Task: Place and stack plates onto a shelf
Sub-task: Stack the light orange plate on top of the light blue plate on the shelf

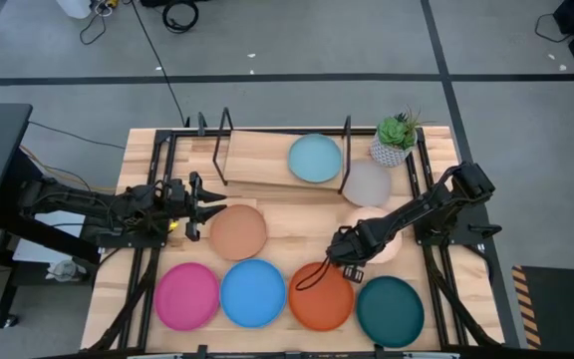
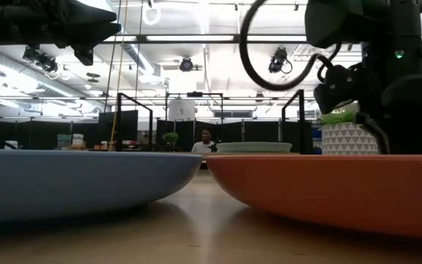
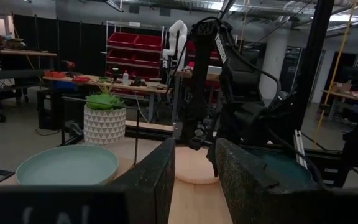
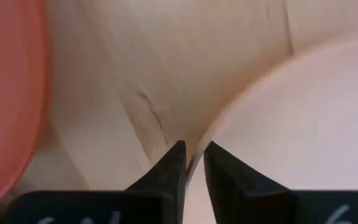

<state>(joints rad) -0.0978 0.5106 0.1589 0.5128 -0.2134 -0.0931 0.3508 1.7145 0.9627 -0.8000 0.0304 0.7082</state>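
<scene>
The shelf (image 1: pixel 257 160) stands at the table's far side with the light blue plate (image 1: pixel 315 158) lying flat on its board. The grey plate (image 1: pixel 367 182) lies at the shelf's right end. The tan plate (image 1: pixel 238 230) lies mid-table. Magenta (image 1: pixel 187 295), blue (image 1: pixel 253 292), orange (image 1: pixel 320 295) and dark teal (image 1: pixel 390 311) plates form a row along the near edge. The cream-pink plate (image 1: pixel 392 247) lies under my right arm, and my right gripper (image 1: pixel 342 249) is closing on its left rim. My left gripper (image 1: pixel 203 206) is open, hovering just left of the tan plate. My right gripper is closing on the cream-pink plate's rim (image 4: pixel 211 134) on the side toward the table's left, one finger (image 4: pixel 173 163) outside the rim and the other (image 4: pixel 219 165) over the plate's inner face. The fingers point straight down. The plate lies on the tabletop.
A potted plant (image 1: pixel 395 140) stands at the shelf's far right corner, close to the grey plate. The shelf's black upright rods (image 1: pixel 225 125) rise at both ends. The board's left half is bare. Bare wood lies between the tan and cream-pink plates.
</scene>
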